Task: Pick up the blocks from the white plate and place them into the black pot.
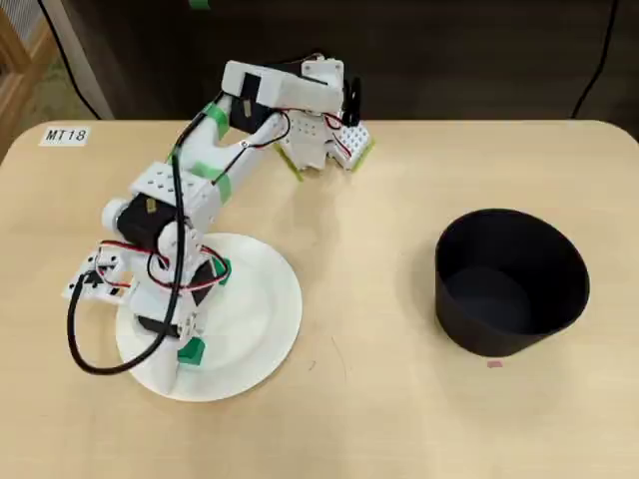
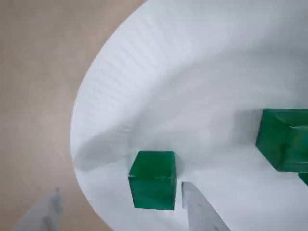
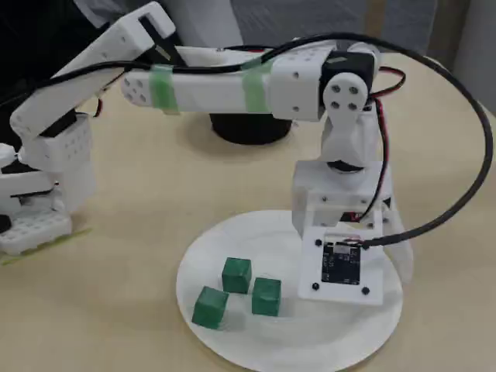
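The white plate (image 1: 265,299) lies on the left of the table in the overhead view. My gripper (image 2: 120,188) is open and low over the plate's rim. One green block (image 2: 153,179) sits between the fingers, close to the right finger (image 2: 199,211). This block also shows in the overhead view (image 1: 192,350). A second block (image 2: 283,139) lies further in on the plate. In the fixed view, three blocks (image 3: 236,274) (image 3: 266,295) (image 3: 210,306) lie on the plate (image 3: 232,341) and the wrist board hides my fingertips. The black pot (image 1: 511,281) stands at the right, apart from the plate.
The arm's base (image 1: 324,140) sits at the table's back edge. A black cable (image 1: 85,344) loops off the wrist over the plate's left side. A label reading MT18 (image 1: 66,135) is at the back left corner. Bare tabletop (image 1: 369,299) lies between plate and pot.
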Tool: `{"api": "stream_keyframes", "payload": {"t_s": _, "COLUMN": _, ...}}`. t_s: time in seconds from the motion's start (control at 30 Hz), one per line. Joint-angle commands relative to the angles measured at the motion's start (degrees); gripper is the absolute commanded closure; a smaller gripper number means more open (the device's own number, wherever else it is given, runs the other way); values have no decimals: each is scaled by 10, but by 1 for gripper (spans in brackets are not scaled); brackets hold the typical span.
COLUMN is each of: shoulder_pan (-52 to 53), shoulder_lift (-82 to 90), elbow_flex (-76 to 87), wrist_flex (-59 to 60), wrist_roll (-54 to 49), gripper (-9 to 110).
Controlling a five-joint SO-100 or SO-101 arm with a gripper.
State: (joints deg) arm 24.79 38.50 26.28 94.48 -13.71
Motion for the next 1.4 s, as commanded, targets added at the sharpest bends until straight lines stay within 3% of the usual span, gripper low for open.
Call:
{"api": "stream_keyframes", "payload": {"t_s": 0.0, "shoulder_pan": -2, "shoulder_lift": 5, "elbow_flex": -32, "wrist_flex": 0, "wrist_roll": 4, "gripper": 67}}
{"api": "stream_keyframes", "payload": {"t_s": 0.47, "shoulder_pan": 4, "shoulder_lift": -18, "elbow_flex": -34, "wrist_flex": 4, "wrist_roll": 18, "gripper": 72}}
{"api": "stream_keyframes", "payload": {"t_s": 0.77, "shoulder_pan": 5, "shoulder_lift": -56, "elbow_flex": -103, "wrist_flex": 4, "wrist_roll": 52, "gripper": 104}}
{"api": "stream_keyframes", "payload": {"t_s": 1.17, "shoulder_pan": 4, "shoulder_lift": -41, "elbow_flex": -255, "wrist_flex": 5, "wrist_roll": 62, "gripper": 104}}
{"api": "stream_keyframes", "payload": {"t_s": 1.37, "shoulder_pan": -33, "shoulder_lift": 51, "elbow_flex": -302, "wrist_flex": 8, "wrist_roll": 76, "gripper": 104}}
